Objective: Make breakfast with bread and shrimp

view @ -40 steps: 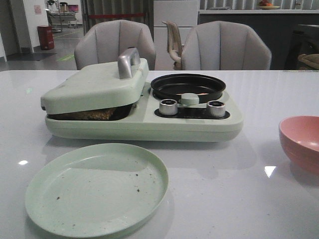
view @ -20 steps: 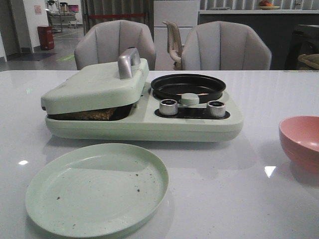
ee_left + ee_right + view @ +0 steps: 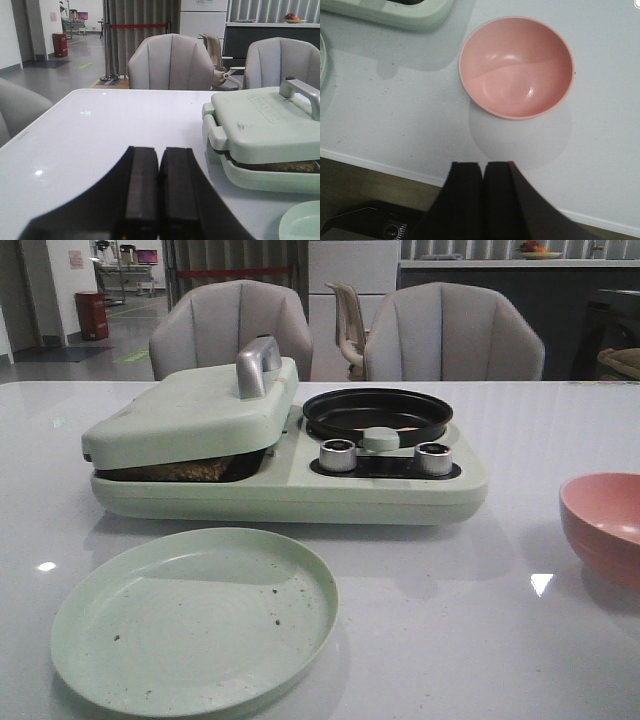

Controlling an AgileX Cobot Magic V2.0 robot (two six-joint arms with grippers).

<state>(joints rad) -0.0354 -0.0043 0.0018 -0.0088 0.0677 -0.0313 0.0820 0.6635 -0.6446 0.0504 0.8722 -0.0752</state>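
Note:
The bread [image 3: 185, 469] shows only as a brown edge in the gap under the nearly closed lid [image 3: 190, 410] of the pale green breakfast maker; the same edge shows in the left wrist view [image 3: 277, 166]. The black round pan [image 3: 378, 412] sits on the maker's right half. A faint pale bit [image 3: 408, 427] at its inner rim may be shrimp; I cannot tell. My left gripper [image 3: 159, 152] is shut and empty, low over the table to the left of the maker. My right gripper [image 3: 485, 166] is shut and empty, above the table's front edge near the pink bowl [image 3: 516, 67].
An empty pale green plate [image 3: 195, 618] with crumbs lies in front of the maker. The salmon-pink bowl [image 3: 605, 525] at the right is empty. Two knobs [image 3: 338, 454] face forward on the maker. Two grey chairs [image 3: 230, 328] stand behind the table.

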